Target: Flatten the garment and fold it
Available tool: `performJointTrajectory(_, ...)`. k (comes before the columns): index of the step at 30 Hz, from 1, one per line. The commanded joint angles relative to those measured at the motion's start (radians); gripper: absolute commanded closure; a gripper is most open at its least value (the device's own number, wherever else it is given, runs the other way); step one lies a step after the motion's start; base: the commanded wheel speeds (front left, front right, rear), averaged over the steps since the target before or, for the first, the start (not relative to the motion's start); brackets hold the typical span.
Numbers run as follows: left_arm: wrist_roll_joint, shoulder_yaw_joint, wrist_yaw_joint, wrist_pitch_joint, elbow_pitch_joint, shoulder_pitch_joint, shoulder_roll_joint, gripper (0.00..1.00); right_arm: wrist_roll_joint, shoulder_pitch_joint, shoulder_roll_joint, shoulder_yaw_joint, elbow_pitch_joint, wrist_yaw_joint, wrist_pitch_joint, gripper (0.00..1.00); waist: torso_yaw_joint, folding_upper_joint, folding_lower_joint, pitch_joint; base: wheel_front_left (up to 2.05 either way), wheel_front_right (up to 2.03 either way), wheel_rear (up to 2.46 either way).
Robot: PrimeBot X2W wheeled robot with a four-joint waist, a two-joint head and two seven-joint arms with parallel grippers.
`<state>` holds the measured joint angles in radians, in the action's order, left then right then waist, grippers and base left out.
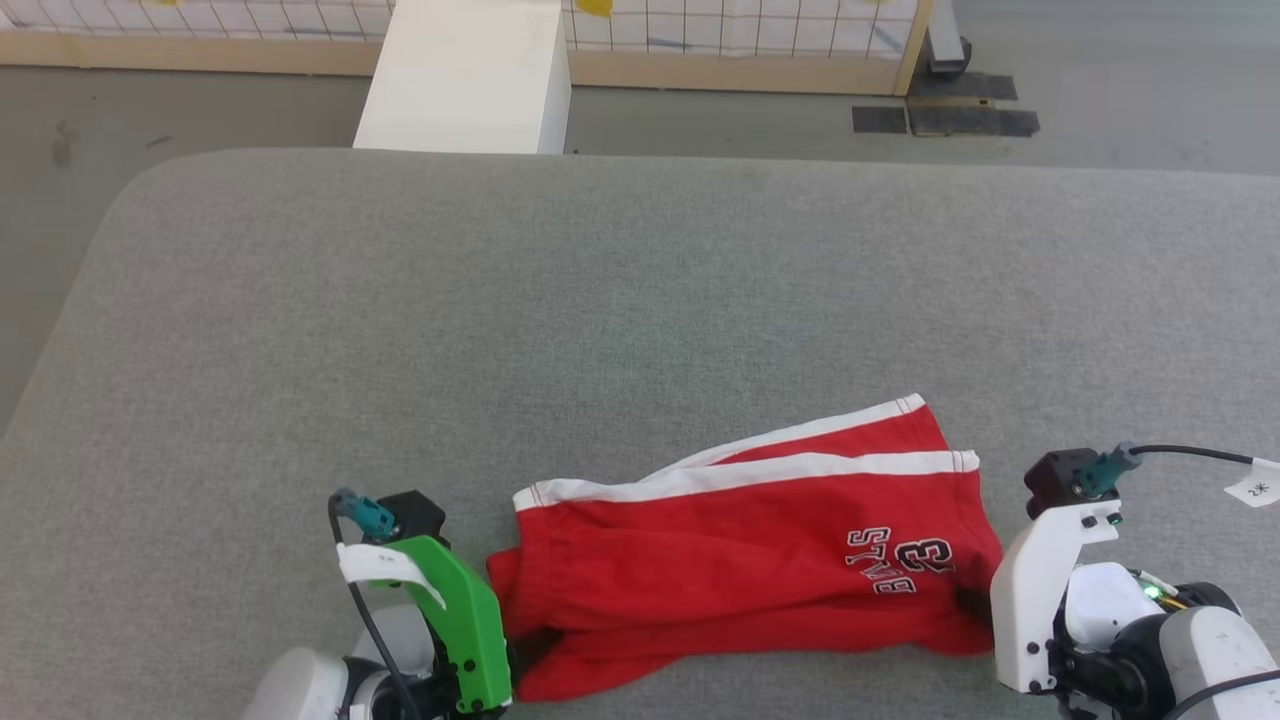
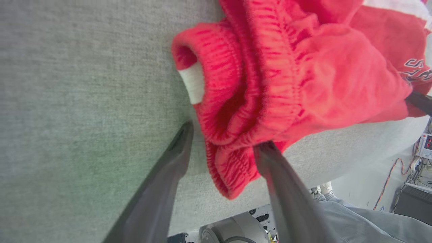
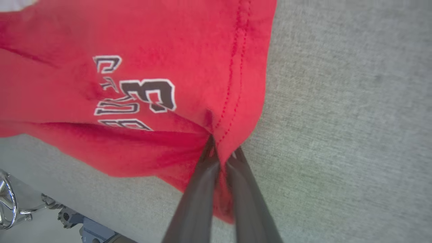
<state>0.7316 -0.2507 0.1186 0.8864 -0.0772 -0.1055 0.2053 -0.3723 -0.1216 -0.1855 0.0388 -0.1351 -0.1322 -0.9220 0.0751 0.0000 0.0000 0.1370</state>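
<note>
The garment (image 1: 740, 540), red shorts with white stripes and "BULLS 23" lettering, lies crumpled and folded over near the front edge of the grey table. My left gripper (image 2: 224, 141) is open at its left end, and the bunched elastic waistband (image 2: 263, 84) sits between the spread fingers (image 2: 175, 158). In the head view that gripper (image 1: 505, 645) sits under its green mount. My right gripper (image 3: 221, 153) is shut on the garment's right hem edge (image 3: 236, 84), with red fabric pinched between the fingertips. From above, the right gripper (image 1: 980, 605) touches the garment's right end.
The grey padded table (image 1: 600, 300) stretches far behind and to the left. A white box (image 1: 465, 75) and a wire-grid fence with a wooden frame (image 1: 740, 70) stand beyond its far edge. A person's legs and shoes (image 2: 371, 216) show below the front edge.
</note>
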Motion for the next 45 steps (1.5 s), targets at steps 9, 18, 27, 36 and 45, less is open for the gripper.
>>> performJointTrajectory(9, 0.033, 0.056, 0.019, 0.013, 0.128, 0.017, 0.037, 0.0, -0.077, 0.014, -0.001, -0.073, 0.065, 0.002, 0.017, 0.0, 0.01, 0.0, 0.0, -0.06, 0.0, 0.0, 0.0)
performJointTrajectory(18, -0.007, 0.182, -0.048, -0.295, 0.243, -0.004, 0.023, 0.0, -0.085, -0.027, -0.047, -0.125, 0.119, 0.002, 0.005, 0.0, 0.021, 0.0, 0.0, -0.035, 0.0, 0.0, 0.0)
performJointTrajectory(27, -0.228, 0.208, -0.175, -0.868, 0.128, -0.018, 0.013, 0.0, -0.091, -0.091, -0.142, -0.013, 0.032, 0.002, 0.071, 0.0, 0.051, 0.0, 0.0, 0.038, 0.0, 0.0, 0.0)
performJointTrajectory(36, -0.328, 0.192, -0.186, -1.124, 0.005, -0.025, -0.022, 0.0, -0.143, -0.115, -0.164, 0.111, -0.05, 0.002, 0.118, 0.0, 0.078, 0.0, 0.0, 0.08, 0.0, 0.0, 0.0)
performJointTrajectory(45, -0.344, 0.198, -0.194, -1.145, -0.026, -0.027, -0.05, 0.0, -0.197, -0.154, -0.154, 0.237, -0.1, 0.002, 0.14, 0.0, 0.08, 0.0, 0.0, 0.083, 0.0, 0.0, 0.0)
